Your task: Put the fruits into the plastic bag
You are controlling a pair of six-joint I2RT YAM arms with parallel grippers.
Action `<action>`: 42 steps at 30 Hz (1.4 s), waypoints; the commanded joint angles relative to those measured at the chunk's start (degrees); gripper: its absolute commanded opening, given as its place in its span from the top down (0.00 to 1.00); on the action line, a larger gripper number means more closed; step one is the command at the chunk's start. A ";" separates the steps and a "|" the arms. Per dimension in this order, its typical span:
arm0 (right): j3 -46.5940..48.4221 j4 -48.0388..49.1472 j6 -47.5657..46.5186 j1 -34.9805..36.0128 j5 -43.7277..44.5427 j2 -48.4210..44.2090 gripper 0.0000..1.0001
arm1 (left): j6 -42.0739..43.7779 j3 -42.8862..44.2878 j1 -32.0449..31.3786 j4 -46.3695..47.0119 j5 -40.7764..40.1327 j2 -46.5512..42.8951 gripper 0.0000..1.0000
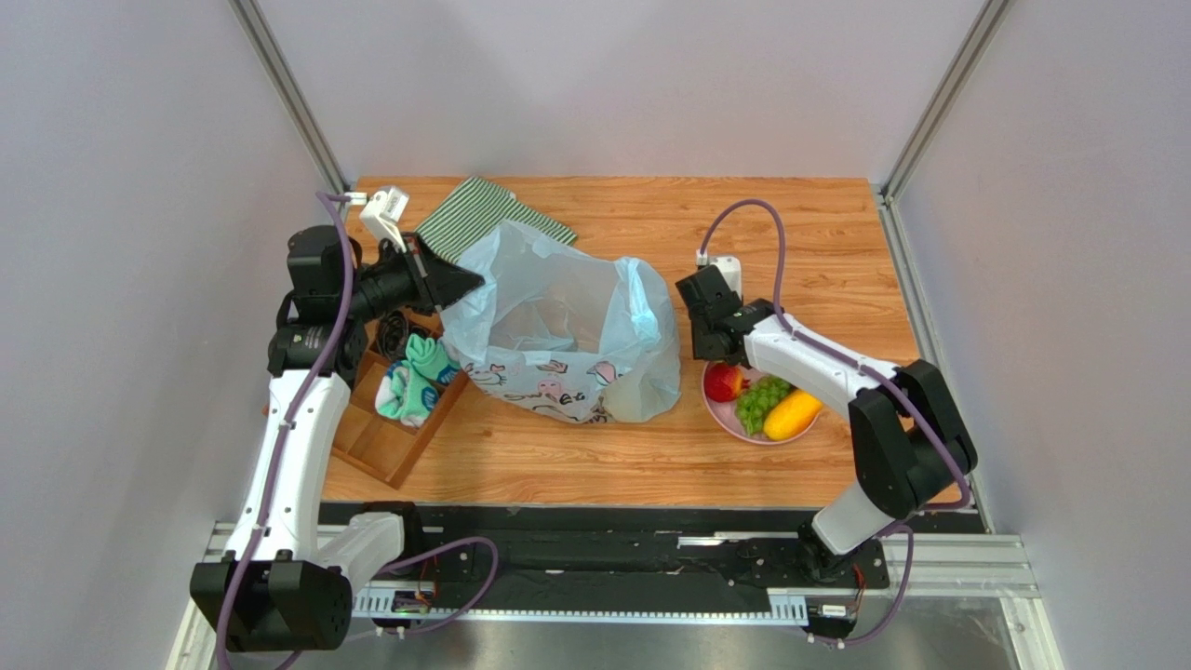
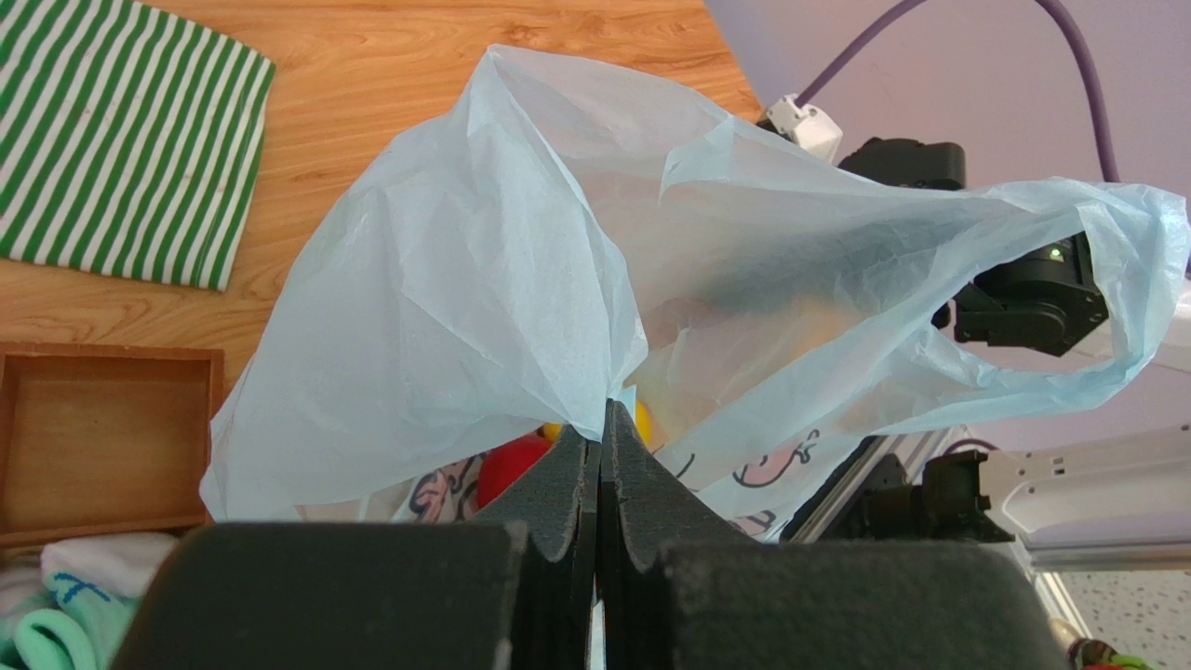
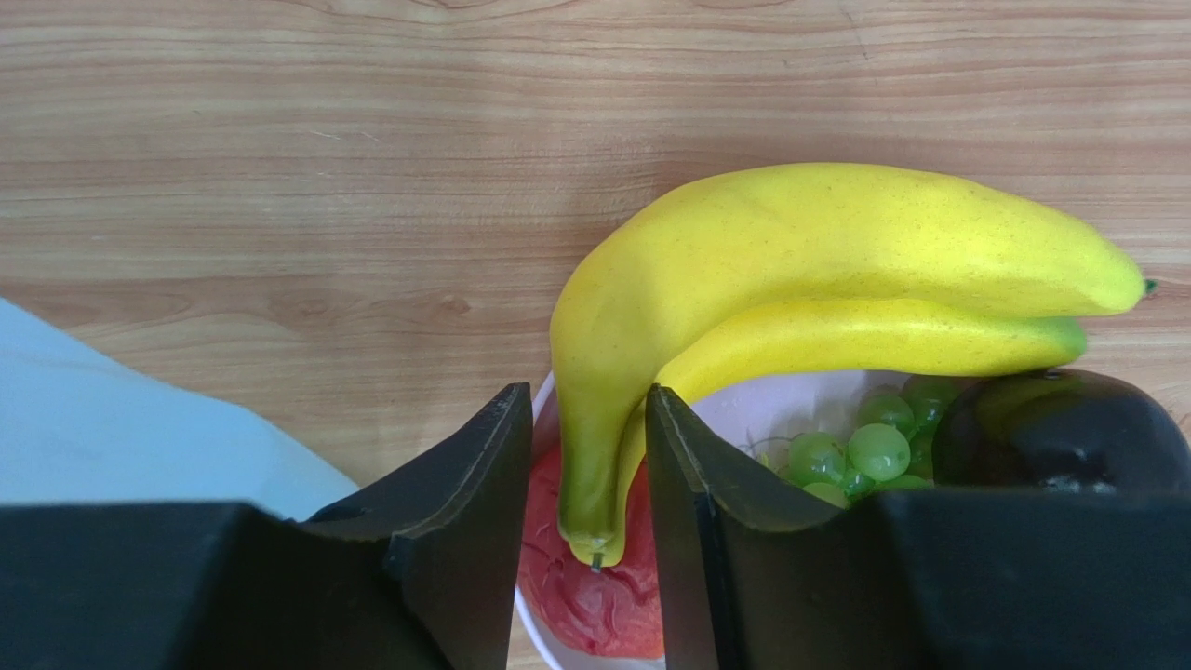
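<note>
Left gripper: pressed together, pinching the rim of the large translucent pale-blue plastic bag, mouth lifted open. Hold it taut. Right gripper: partly spread astride the stem end of the curved yellow toy banana over the round pink plate; close squarely before lifting.

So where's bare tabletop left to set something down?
Bare wood lies on the near side of the pale-blue plastic bag, between the brown wooden tray and the round pink plate, and at the table's far right corner. The left side is crowded: tray, teal-white socks, green striped cloth.
</note>
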 commanded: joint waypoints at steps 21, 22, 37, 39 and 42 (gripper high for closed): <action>3.27 3.87 -5.19 0.44 2.53 -2.51 0.96 | -0.18 -0.44 1.36 1.90 1.51 0.06 1.00; 3.09 4.13 -5.37 0.44 2.53 -3.13 0.97 | -0.18 -0.44 1.36 1.90 1.51 0.06 1.00; 3.44 1.41 -4.23 0.70 5.54 -20.60 1.00 | -0.71 -0.70 1.54 2.34 1.95 -0.29 1.00; 3.97 2.81 -3.61 1.23 3.07 -29.10 1.00 | -0.88 -0.87 1.54 3.04 2.65 -0.29 1.00; 4.32 9.04 -3.26 2.37 -3.95 -39.48 1.00 | -1.50 -1.14 1.54 3.84 2.91 -0.56 1.00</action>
